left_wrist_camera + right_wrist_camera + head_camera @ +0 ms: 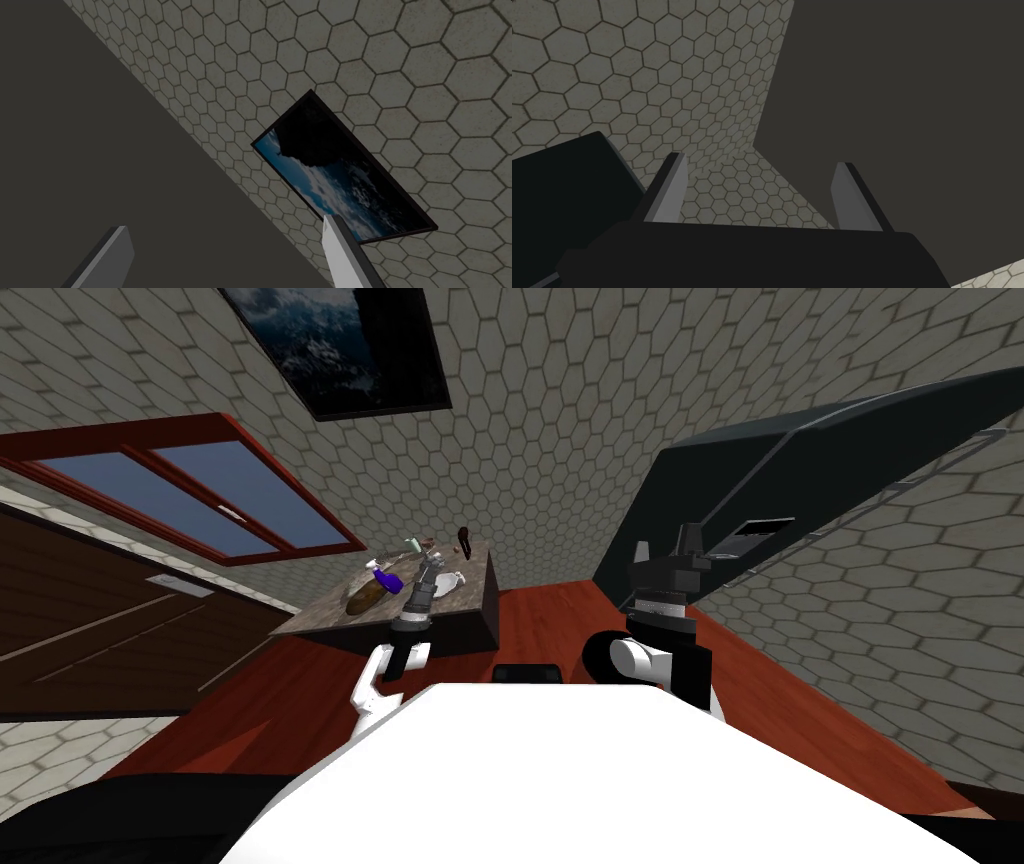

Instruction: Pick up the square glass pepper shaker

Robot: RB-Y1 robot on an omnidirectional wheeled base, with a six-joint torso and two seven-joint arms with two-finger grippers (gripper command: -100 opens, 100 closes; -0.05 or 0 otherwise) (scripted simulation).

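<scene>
A stone-topped table [470,606] stands ahead, left of centre, with several small things on it. At its far end lie a small pale green item [410,543] and a small brownish one [428,542]; I cannot tell which is the pepper shaker. My left gripper [432,560] is raised over the table's middle, pointing up and away from the tabletop. In the left wrist view its fingers [345,250] stand wide apart, so my left gripper [225,260] is open with nothing between them. My right gripper [665,550] is held up to the right, away from the table. It [759,195] is open and empty.
On the table lie a purple spray bottle [386,579], a brown oblong thing [364,599], a white object [450,582] and a black curved piece [463,539]. A big dark appliance [800,478] stands at the right. Red wooden floor [560,608] runs between it and the table.
</scene>
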